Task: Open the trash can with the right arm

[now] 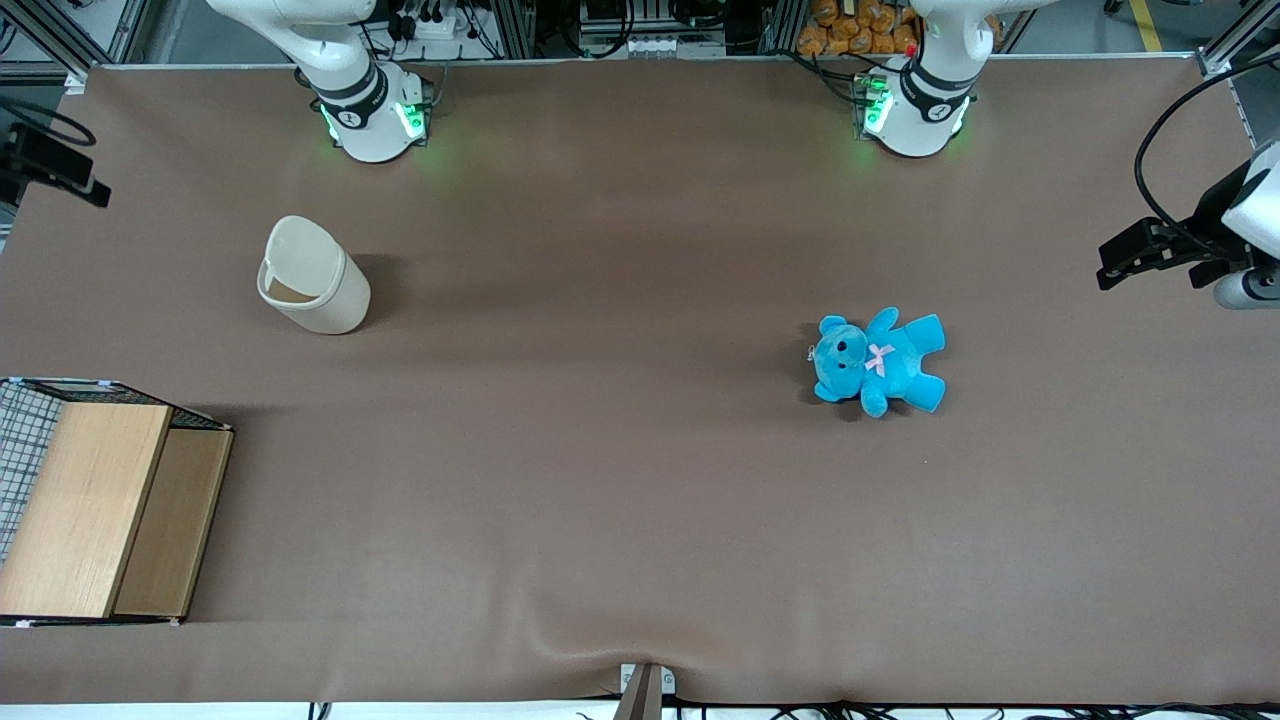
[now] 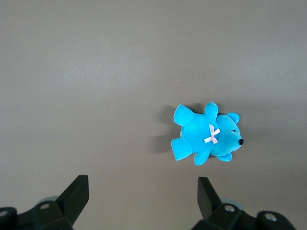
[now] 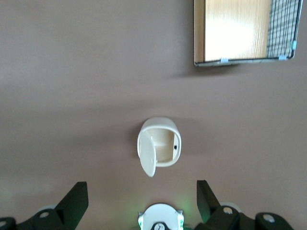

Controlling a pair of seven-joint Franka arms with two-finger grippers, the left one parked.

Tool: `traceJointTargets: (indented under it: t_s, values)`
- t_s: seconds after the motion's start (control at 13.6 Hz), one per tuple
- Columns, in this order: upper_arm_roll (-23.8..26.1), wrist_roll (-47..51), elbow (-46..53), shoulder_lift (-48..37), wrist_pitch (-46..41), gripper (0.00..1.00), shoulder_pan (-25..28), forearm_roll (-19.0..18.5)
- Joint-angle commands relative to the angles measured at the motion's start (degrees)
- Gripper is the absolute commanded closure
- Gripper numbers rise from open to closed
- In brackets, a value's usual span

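The cream-white trash can (image 1: 313, 275) stands on the brown table with its flat lid (image 1: 300, 255) swung up. The right wrist view looks straight down into its hollow inside (image 3: 165, 146), and the lid (image 3: 147, 155) stands off to one side of the opening. My right gripper (image 3: 141, 190) hangs high above the table, apart from the can and closer to the arm's base (image 3: 160, 218) than the can is. Its two black fingers (image 3: 76, 196) are spread wide with nothing between them. In the front view only a black part of the gripper (image 1: 50, 165) shows, at the working arm's end.
A wooden box (image 1: 90, 510) with a wire-mesh side sits nearer the front camera than the can, at the working arm's end, and it also shows in the right wrist view (image 3: 237, 31). A blue teddy (image 1: 880, 360) lies toward the parked arm's end.
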Motion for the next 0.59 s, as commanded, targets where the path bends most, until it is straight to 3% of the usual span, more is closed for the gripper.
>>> traceJointTargets:
  t_s: [0.0,0.51]
  values:
    - [0.52,1.05,0.15,-0.81,-1.37,0.0,-0.32,-0.09]
    - [0.43,1.05,0.07,-1.6,-1.37,0.0,-0.5,0.0]
